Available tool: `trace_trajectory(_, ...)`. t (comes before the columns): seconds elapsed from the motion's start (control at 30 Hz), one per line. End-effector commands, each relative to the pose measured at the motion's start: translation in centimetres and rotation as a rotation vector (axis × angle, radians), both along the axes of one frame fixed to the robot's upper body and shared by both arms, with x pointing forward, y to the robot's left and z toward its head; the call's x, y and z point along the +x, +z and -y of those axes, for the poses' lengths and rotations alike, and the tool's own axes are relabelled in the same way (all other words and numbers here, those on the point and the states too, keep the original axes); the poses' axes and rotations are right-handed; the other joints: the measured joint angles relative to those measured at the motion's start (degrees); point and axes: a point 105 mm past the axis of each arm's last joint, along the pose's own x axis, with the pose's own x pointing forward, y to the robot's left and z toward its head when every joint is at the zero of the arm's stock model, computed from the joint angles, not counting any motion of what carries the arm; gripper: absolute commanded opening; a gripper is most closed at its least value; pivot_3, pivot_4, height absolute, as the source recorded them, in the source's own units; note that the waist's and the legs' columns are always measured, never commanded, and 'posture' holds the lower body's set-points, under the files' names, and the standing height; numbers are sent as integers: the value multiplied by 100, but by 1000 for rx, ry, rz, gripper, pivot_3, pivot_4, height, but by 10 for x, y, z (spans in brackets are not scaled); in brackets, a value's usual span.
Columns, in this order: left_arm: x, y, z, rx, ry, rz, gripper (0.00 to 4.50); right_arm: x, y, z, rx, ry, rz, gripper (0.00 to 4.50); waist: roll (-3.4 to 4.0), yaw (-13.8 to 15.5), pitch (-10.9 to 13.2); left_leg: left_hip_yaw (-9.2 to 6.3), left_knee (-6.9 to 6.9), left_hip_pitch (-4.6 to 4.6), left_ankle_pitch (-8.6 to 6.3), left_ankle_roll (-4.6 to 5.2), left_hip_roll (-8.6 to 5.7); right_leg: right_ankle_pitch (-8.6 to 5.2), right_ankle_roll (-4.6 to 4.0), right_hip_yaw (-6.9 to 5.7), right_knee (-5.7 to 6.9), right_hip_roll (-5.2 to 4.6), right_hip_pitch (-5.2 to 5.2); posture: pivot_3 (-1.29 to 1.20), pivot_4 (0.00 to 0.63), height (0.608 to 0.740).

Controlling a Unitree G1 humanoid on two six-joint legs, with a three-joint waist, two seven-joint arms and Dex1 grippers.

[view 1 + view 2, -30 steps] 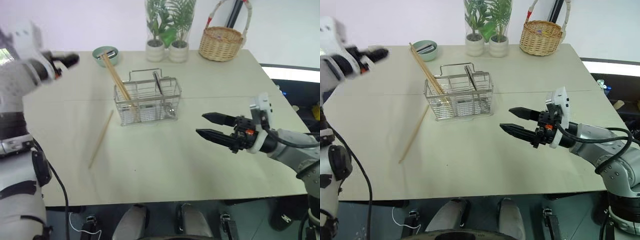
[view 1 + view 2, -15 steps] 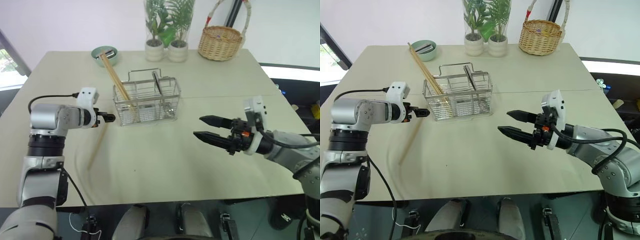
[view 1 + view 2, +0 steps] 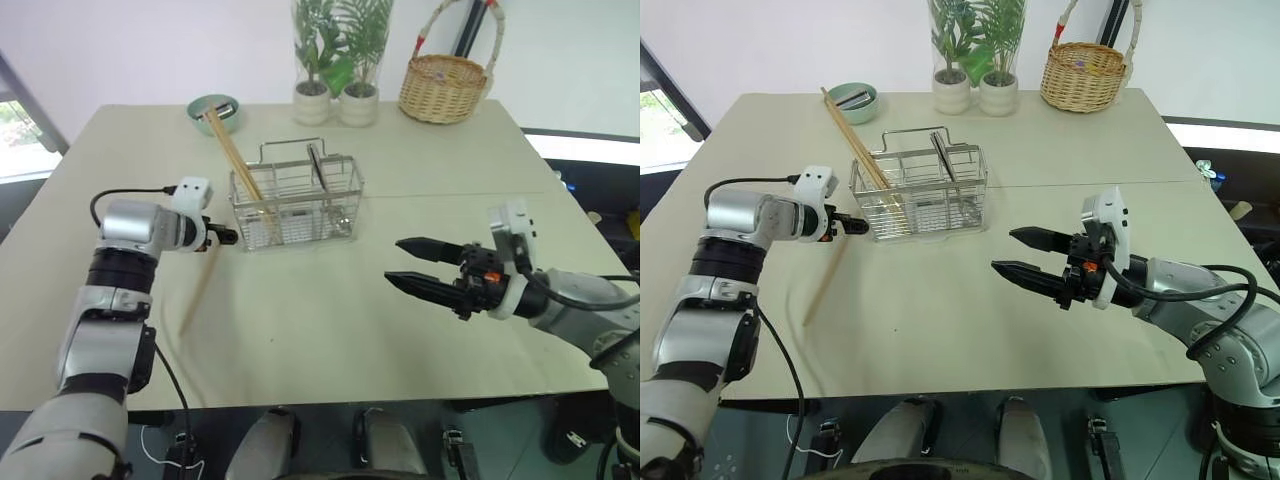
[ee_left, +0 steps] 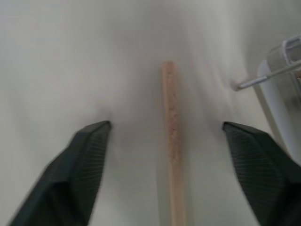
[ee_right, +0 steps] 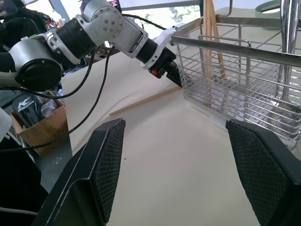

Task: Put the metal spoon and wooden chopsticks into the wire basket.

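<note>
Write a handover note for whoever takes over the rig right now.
Left gripper: fingers open, either side of the loose chopstick lying on the table beside the basket; not gripped yet.
Right gripper: open, empty, hovering over the table.
Done: two chopsticks lean in the basket; the spoon stands in it.
Left: grip the loose chopstick and put it in the basket.

wire basket (image 3: 297, 200) upright mid-table | chopsticks (image 3: 232, 160) leaning inside | one chopstick (image 3: 200, 290) flat beside
</note>
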Motion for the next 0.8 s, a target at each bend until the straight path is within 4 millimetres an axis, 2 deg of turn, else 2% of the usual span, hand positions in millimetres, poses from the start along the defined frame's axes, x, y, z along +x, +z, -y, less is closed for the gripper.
trace_trajectory(0.03,1,-2,10,-25,-34,-15,1965,-5,10,-1,15,8,47,3516,0,3,0,0,0,-1,0,0,-1,0,0,0,-1,-1,0,0,150,710)
trace_trajectory(0.17,3,2,9,-34,-22,-5,20,-4,10,0,16,-1,49,3516,-1,1,0,0,2,-3,-2,4,-5,0,1,0,-2,-4,0,0,150,710)
trace_trajectory(0.4,-2,-2,1,-41,13,-20,20,-4,10,0,19,-6,55,3516,-1,-18,0,0,0,-3,-2,4,-4,0,1,1,-2,-2,-3,0,150,710)
trace_trajectory(0.8,-4,5,-11,-3,46,-4,20,2,11,1,20,5,57,3516,-1,-27,0,1,-1,-3,-3,5,-2,0,1,1,-1,0,-6,0,150,710)
